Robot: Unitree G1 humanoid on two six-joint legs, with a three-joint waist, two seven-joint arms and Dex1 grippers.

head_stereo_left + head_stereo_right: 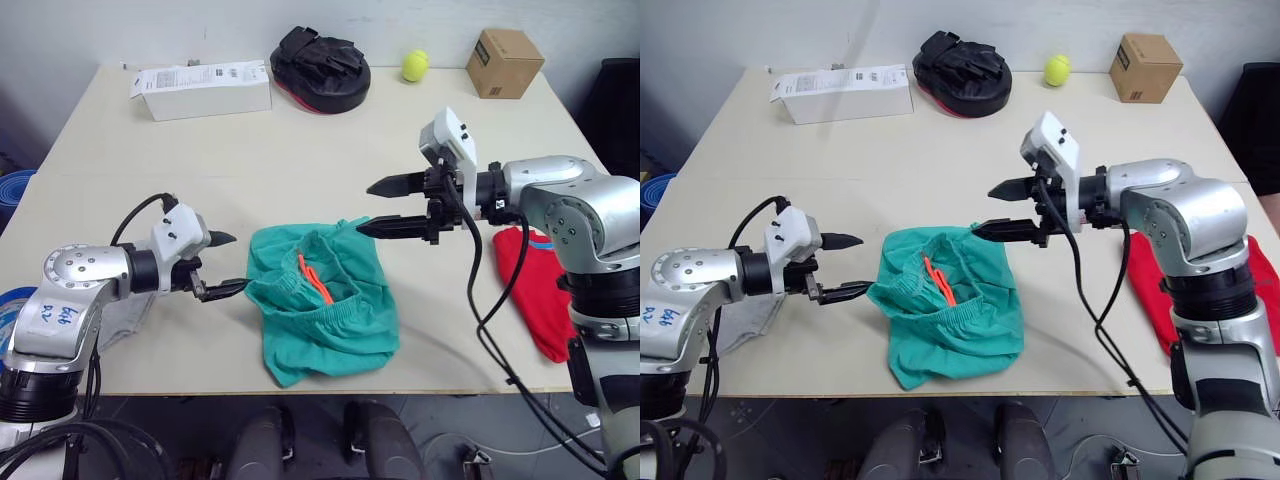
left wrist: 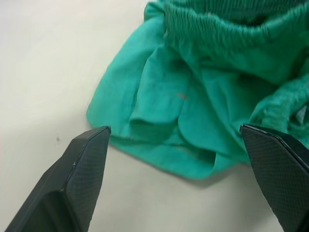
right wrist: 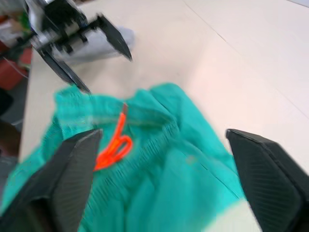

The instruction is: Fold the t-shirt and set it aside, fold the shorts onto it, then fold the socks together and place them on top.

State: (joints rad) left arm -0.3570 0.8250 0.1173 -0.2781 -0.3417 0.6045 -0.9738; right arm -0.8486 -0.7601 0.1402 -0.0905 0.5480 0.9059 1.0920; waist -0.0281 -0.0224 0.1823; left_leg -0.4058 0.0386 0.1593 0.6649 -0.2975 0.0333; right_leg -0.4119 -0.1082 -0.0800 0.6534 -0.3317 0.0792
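The shorts [image 1: 320, 305] lie crumpled on the worktop [image 1: 300, 150], near its front edge, waistband gaping and an orange drawstring [image 1: 313, 278] showing inside. Everything else is placed around them.

The left claw [image 1: 228, 264] sits just off the shorts' left edge, fingers spread wide and holding nothing; its lower finger tip is right at the hem, though I cannot tell if it touches. The right claw [image 1: 385, 207] hovers over the shorts' upper right corner, also wide open and empty, its lower finger well above the cloth.

To the right of the shorts, past the right arm, the t-shirt [image 1: 535, 290] lies in a folded red heap at the worktop's right side. To the left of the shorts, partly under the left arm, a bit of grey sock [image 1: 128, 320] shows.

Well behind the shorts, along the far edge, stand a white box [image 1: 200, 90], a black bag [image 1: 320, 68], a yellow ball [image 1: 415, 66] and a brown carton [image 1: 504, 62].
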